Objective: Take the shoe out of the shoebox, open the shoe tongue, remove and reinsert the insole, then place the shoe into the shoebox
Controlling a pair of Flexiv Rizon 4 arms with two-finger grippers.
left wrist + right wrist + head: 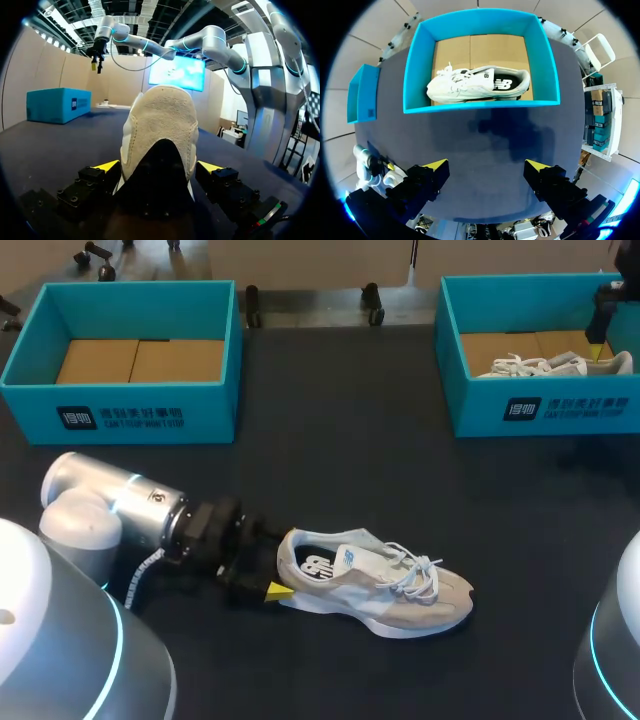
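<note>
The left gripper [159, 167] sits around the heel of the beige sneaker [380, 585], which rests on its sole on the table [340, 440], lower middle of the head view. It does not clamp the heel but only brackets it. It is probably there to steady the shoe for the tongue work.

The right gripper [485, 167] hangs open, holding nothing, above the table just in front of the right shoebox [480, 106], upper right, which contains a white sneaker [475, 85]. The left shoebox [120, 410], upper left, waits for the shoe's return.

Both boxes carry a dark printed label, and both sneakers bear a side logo.

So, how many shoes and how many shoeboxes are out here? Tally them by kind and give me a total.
Shoes: 2
Shoeboxes: 2
Total: 4
</note>
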